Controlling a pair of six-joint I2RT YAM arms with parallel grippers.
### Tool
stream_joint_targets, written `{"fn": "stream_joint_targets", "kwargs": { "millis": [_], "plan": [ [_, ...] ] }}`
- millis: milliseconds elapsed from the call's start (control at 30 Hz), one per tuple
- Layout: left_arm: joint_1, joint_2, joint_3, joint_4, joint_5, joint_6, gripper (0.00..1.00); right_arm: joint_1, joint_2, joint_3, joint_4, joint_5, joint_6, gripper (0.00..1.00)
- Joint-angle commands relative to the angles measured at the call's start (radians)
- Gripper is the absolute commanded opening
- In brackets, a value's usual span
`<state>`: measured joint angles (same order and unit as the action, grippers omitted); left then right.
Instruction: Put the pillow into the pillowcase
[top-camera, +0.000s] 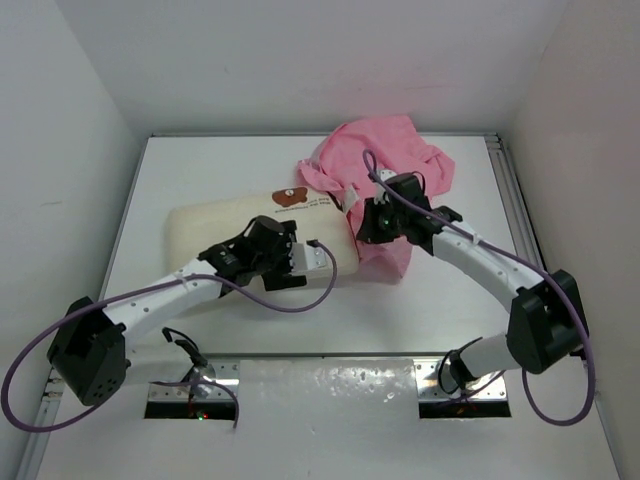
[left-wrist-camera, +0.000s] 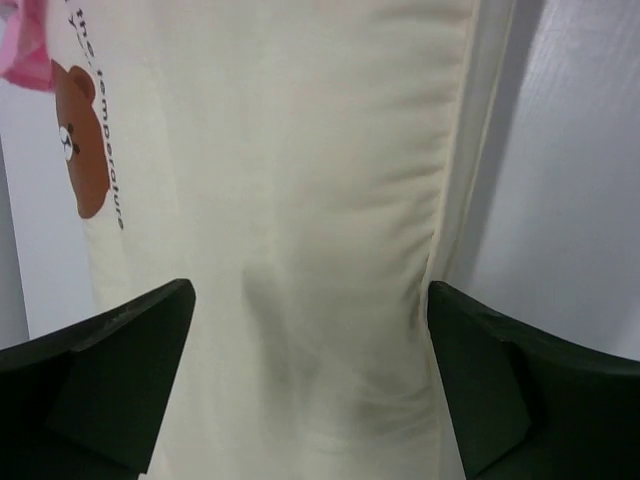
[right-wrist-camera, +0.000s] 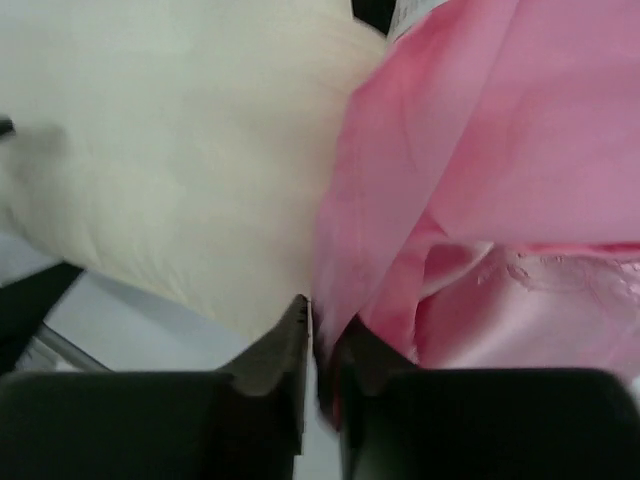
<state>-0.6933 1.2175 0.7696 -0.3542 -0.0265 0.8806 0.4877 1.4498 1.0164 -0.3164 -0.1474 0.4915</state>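
Observation:
The cream-white pillow (top-camera: 235, 228) lies across the middle of the table, its bear mark (top-camera: 291, 197) near its right end. The pink pillowcase (top-camera: 385, 160) is bunched at the back right and hangs over the pillow's right end. My left gripper (top-camera: 262, 238) is open over the pillow's near side; in the left wrist view its fingers (left-wrist-camera: 120, 350) straddle the pillow (left-wrist-camera: 300, 200). My right gripper (top-camera: 366, 222) is shut on the pillowcase's edge (right-wrist-camera: 370, 230) beside the pillow (right-wrist-camera: 180, 150).
White walls enclose the table on the left, back and right. A metal rail (top-camera: 510, 200) runs along the right edge. Purple cables loop off both arms. Bare white table (top-camera: 400, 320) lies in front of the pillow.

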Motion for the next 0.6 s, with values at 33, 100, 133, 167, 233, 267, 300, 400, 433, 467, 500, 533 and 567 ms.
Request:
{"fn": "stream_joint_targets", "kwargs": {
  "millis": [33, 100, 133, 167, 233, 267, 300, 400, 433, 467, 500, 533, 567],
  "plan": [
    [-0.002, -0.016, 0.130, -0.043, 0.149, -0.022, 1.00, 0.002, -0.086, -0.071, -0.073, -0.050, -0.161, 0.27],
    [0.003, -0.016, 0.190, -0.157, 0.197, -0.038, 1.00, -0.012, -0.110, -0.078, -0.099, -0.064, -0.212, 0.66],
    [0.011, -0.015, 0.257, -0.189, 0.239, -0.057, 1.00, -0.033, -0.120, -0.076, -0.107, -0.063, -0.223, 0.76],
    [0.038, -0.010, 0.295, -0.237, 0.263, -0.081, 1.00, -0.044, -0.129, -0.075, -0.101, -0.063, -0.229, 0.81],
    [0.073, 0.003, 0.415, -0.272, 0.328, -0.173, 1.00, -0.086, -0.149, -0.055, -0.069, -0.064, -0.234, 0.88],
    [0.118, 0.029, 0.454, -0.288, 0.348, -0.205, 1.00, -0.099, -0.147, -0.044, -0.052, -0.066, -0.235, 0.87],
    [0.144, 0.049, 0.491, -0.327, 0.365, -0.245, 1.00, -0.112, -0.141, -0.004, -0.035, -0.072, -0.237, 0.76],
    [0.271, 0.183, 0.661, -0.473, 0.431, -0.253, 1.00, -0.123, -0.051, 0.130, -0.010, -0.084, -0.248, 0.33],
    [0.308, 0.280, 0.706, -0.515, 0.448, -0.237, 1.00, -0.124, -0.014, 0.173, -0.015, -0.084, -0.248, 0.18],
    [0.374, 0.330, 0.785, -0.558, 0.448, -0.235, 0.99, -0.124, 0.071, 0.223, -0.019, -0.086, -0.246, 0.18],
    [0.406, 0.385, 0.824, -0.627, 0.450, -0.215, 0.99, -0.121, 0.119, 0.329, -0.027, -0.084, -0.246, 0.22],
    [0.435, 0.433, 0.859, -0.655, 0.453, -0.200, 1.00, -0.120, 0.168, 0.385, -0.035, -0.083, -0.248, 0.33],
    [0.480, 0.524, 0.893, -0.681, 0.451, -0.186, 1.00, -0.115, 0.273, 0.445, -0.062, -0.080, -0.252, 0.58]
  ]
}}
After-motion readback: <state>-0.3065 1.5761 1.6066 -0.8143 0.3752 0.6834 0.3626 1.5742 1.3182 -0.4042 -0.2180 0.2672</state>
